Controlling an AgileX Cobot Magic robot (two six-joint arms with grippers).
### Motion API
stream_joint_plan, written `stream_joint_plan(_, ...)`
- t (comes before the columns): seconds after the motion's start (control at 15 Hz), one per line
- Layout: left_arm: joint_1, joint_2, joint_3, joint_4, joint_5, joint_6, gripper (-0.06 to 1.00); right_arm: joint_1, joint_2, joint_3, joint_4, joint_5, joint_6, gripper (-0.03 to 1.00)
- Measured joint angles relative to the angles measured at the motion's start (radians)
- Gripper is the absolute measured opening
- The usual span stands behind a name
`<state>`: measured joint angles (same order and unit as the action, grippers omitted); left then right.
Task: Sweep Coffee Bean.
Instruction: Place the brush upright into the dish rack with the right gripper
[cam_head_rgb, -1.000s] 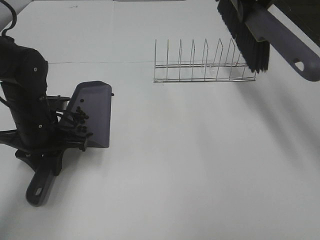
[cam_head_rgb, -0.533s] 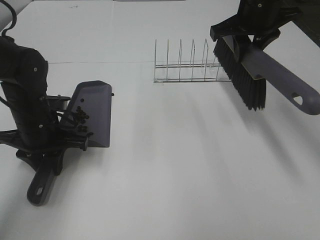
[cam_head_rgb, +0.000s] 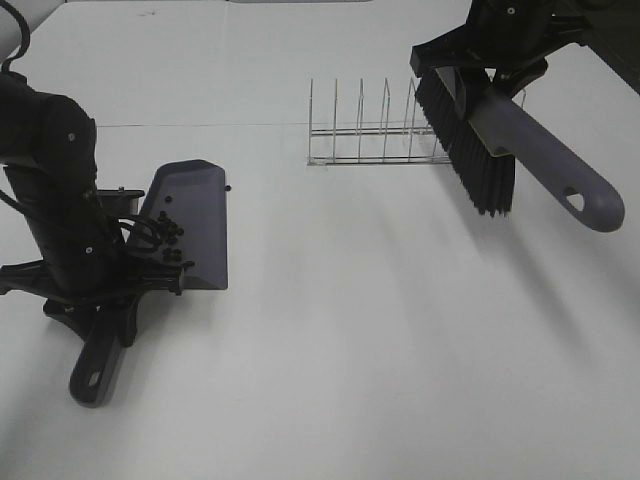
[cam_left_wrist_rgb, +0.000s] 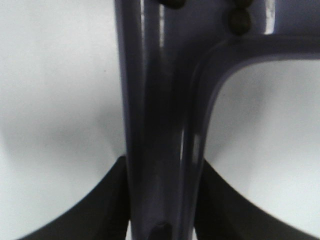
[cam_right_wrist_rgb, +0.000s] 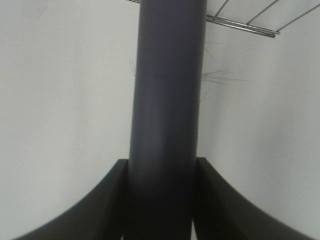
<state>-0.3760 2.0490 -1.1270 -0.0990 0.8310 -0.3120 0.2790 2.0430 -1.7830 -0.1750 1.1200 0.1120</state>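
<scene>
light bright, even | shadows soft on table (cam_head_rgb: 400, 350) | wrist views blurred

dustpan (cam_head_rgb: 195, 215) grey-purple | coffee beans (cam_head_rgb: 166, 232) black | brush (cam_head_rgb: 530, 150) bristles black | table (cam_head_rgb: 350, 340) white

Silver wire rack (cam_head_rgb: 365, 158): right end hidden behind black-bristled grey-purple plastic brush (cam_head_rgb: 520, 145). Tiny dark coffee beans (cam_head_rgb: 166, 236): too small to count.

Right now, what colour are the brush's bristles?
Black bristles on the grey-purple plastic brush; exterior high view shows them best.
</scene>
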Motion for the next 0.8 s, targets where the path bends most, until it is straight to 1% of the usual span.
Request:
stream_joint_plan(0.13, 0.000, 0.001, -0.005, -0.010, -0.003, 0.007, 0.32, 0.000, 0.000, 0.000, 0.003, -0.001, 0.000, 0.28)
stream_joint_plan(0.27, -0.005, 0.009, -0.034, -0.041, -0.010, 0.034, 0.32, 0.000, 0.000, 0.000, 0.003, -0.001, 0.000, 0.28)
stream_joint_plan(0.4, -0.032, 0.026, -0.073, -0.057, -0.011, 0.043, 0.32, 0.000, 0.000, 0.000, 0.003, -0.001, 0.000, 0.28)
stream_joint_plan(0.6, -0.071, 0.029, -0.132, -0.061, -0.002, 0.045, 0.32, 0.000, 0.000, 0.000, 0.003, -0.001, 0.000, 0.28)
stream_joint_plan(0.8, -0.073, 0.029, -0.137, -0.064, 0.003, 0.044, 0.32, 0.000, 0.000, 0.000, 0.003, -0.001, 0.000, 0.28)
